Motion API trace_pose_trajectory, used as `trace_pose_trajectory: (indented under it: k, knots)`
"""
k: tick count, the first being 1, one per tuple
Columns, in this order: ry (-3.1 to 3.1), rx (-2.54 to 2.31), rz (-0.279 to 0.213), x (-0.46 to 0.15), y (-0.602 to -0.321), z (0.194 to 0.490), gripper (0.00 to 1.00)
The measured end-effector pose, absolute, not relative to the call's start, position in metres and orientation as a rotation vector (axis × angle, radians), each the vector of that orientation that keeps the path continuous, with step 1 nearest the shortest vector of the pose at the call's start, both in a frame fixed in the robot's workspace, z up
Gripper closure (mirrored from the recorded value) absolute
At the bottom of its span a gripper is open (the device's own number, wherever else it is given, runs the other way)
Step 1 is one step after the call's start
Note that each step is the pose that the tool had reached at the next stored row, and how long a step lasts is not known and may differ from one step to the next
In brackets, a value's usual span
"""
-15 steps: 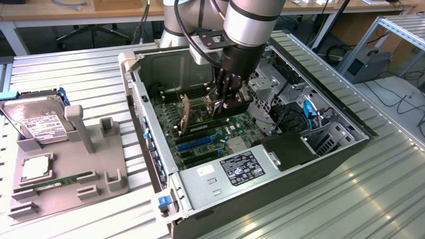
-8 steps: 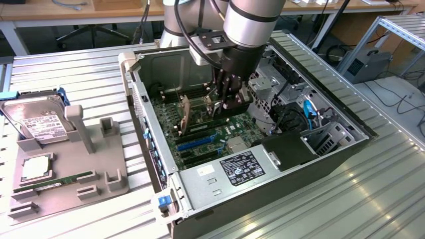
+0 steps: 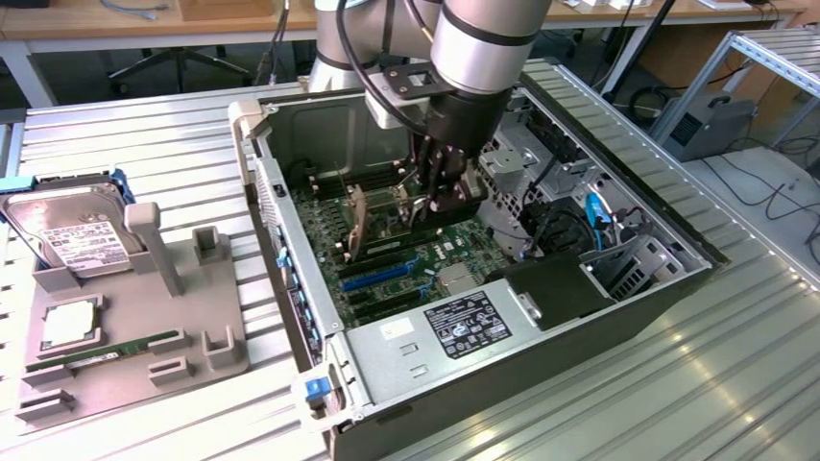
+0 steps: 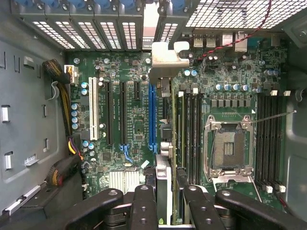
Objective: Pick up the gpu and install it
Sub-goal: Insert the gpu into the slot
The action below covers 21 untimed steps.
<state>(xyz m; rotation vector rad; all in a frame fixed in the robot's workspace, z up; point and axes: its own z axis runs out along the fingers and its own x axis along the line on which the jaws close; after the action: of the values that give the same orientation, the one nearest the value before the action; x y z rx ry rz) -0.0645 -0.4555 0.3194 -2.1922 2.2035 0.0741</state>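
Observation:
My gripper [image 3: 429,197] is lowered inside the open computer case [image 3: 276,192], over the green motherboard [image 3: 384,274]. It is shut on the gpu [image 4: 165,60], which the wrist view shows edge-on, with its silver end bracket at the far end and its body running back between my black fingers [image 4: 144,201]. The card hangs upright over the board, alongside the long blue slot [image 4: 152,115]. Whether its edge touches a slot is hidden. In the exterior view the gpu [image 3: 413,206] is a thin upright piece under the fingers.
An open CPU socket [image 4: 229,148] and memory slots lie beside the card. The power supply [image 3: 468,327] and cables [image 3: 596,221] crowd the case. On the exterior view's left, a grey holder [image 3: 192,336] carries a hard drive [image 3: 71,230], a RAM stick [image 3: 122,348] and a CPU [image 3: 71,325].

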Motion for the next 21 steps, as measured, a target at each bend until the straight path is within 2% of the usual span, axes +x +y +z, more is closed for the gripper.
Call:
trace_pose_trajectory:
  k: [21]
  knots:
    - [2.204, -2.192, 0.074, -0.0732, -0.4558, 0.3149, 0.73]
